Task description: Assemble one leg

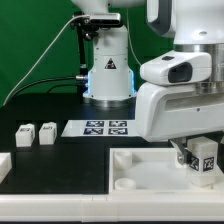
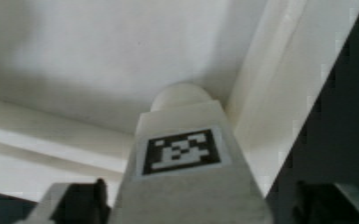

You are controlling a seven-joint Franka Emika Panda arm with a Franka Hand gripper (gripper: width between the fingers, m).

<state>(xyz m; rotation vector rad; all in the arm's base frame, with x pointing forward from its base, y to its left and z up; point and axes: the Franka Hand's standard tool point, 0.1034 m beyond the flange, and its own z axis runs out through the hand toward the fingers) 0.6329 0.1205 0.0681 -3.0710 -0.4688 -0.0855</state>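
Nearest, at the exterior view's right: gripper [image 1: 201, 168] jaws closing on the leg [image 1: 207, 156], upright over the tray [image 1: 140, 176], probably not yet seated. Seating remains. Farther left: two loose legs [image 1: 47, 131], marker board [image 1: 108, 127].

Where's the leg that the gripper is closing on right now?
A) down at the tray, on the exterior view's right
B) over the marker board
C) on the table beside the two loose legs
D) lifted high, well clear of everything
A: the gripper is closing on the leg, which sits low at the tray on the exterior view's right, tag facing the camera.
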